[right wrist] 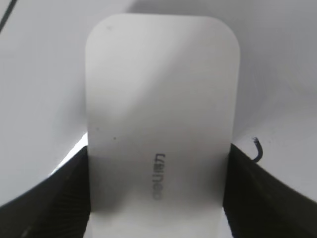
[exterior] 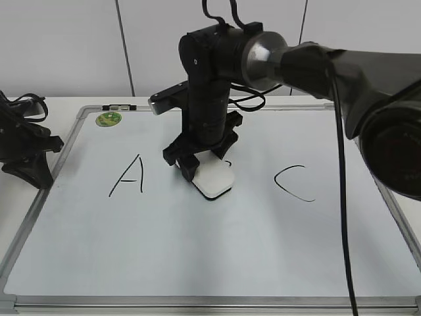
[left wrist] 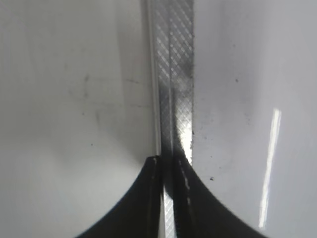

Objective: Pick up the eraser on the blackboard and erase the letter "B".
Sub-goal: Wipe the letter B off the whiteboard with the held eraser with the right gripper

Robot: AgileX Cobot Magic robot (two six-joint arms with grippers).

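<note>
Right claw [exterior: 205, 172] is clamped on the eraser [exterior: 214, 179], one finger on each long side, pressing it flat on the blackboard [exterior: 197, 250] between the "A" [exterior: 129, 175] and the "C" [exterior: 295, 182]. Only a short stroke of the letter "B" [exterior: 227, 161] shows, just behind the claw; the rest is hidden or already wiped, which cannot be told.

Left claw [left wrist: 167, 166] is closed with nothing between its fingers, parked over the frame edge [left wrist: 173, 74] of the board, well apart from the eraser.

Likely faults:
- Stroke too wide toward either side of the right claw: "A" or "C" gets smeared.
- Eraser tilted in the grip: the felt loses flat contact and leaves residue.
- Excess downward load: eraser slips between the fingers, or the board shifts on the tabletop [exterior: 66, 105].

Board surface is glossy white and smooth, with faint smudges. Behind the right claw stands a pale panelled wall [exterior: 66, 46]
</note>
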